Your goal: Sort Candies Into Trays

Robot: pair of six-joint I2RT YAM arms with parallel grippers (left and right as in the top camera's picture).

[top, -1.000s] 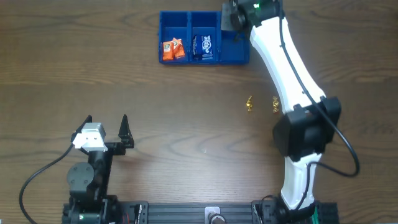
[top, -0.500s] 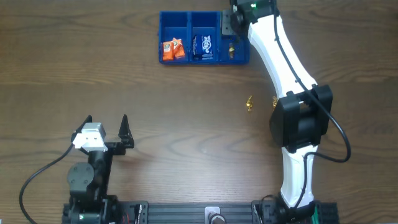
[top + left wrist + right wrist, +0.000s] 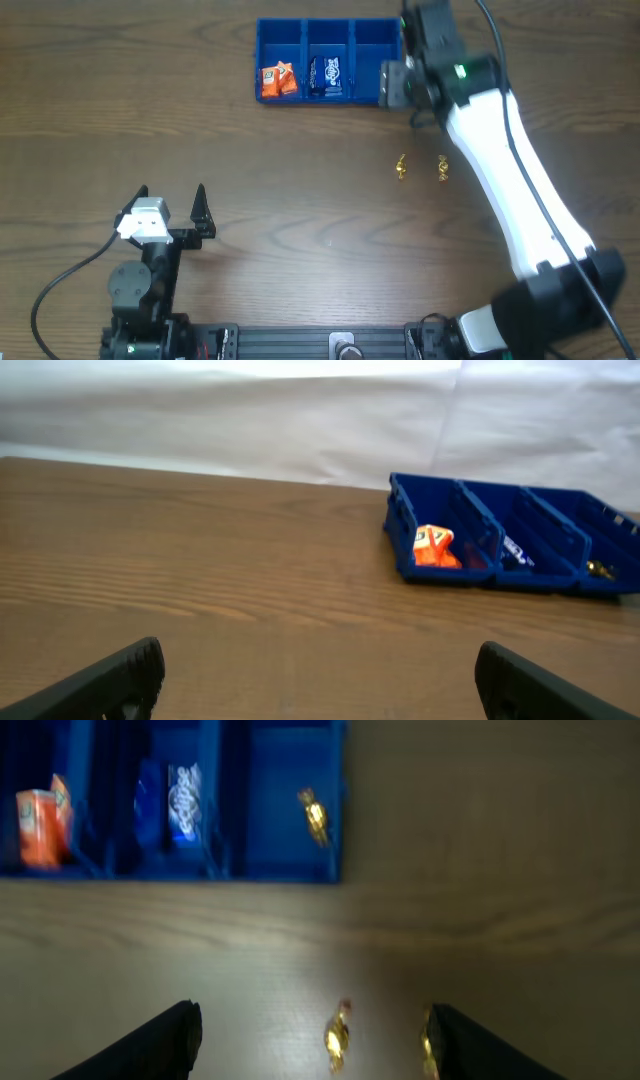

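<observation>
A gold candy (image 3: 401, 167) and a second gold candy (image 3: 441, 167) lie side by side on the tabletop (image 3: 250, 200), not touching, near the blue tray (image 3: 280, 40). A third gold candy (image 3: 314, 815) sits in the tray's right bin. The middle bin holds a blue candy (image 3: 330, 73), and the left bin holds orange candies (image 3: 278, 80). Your right hand (image 3: 312, 1020) hangs wide open over the tabletop by the two loose candies, holding nothing. Your left hand (image 3: 172, 200) is open too, well apart from them.
</observation>
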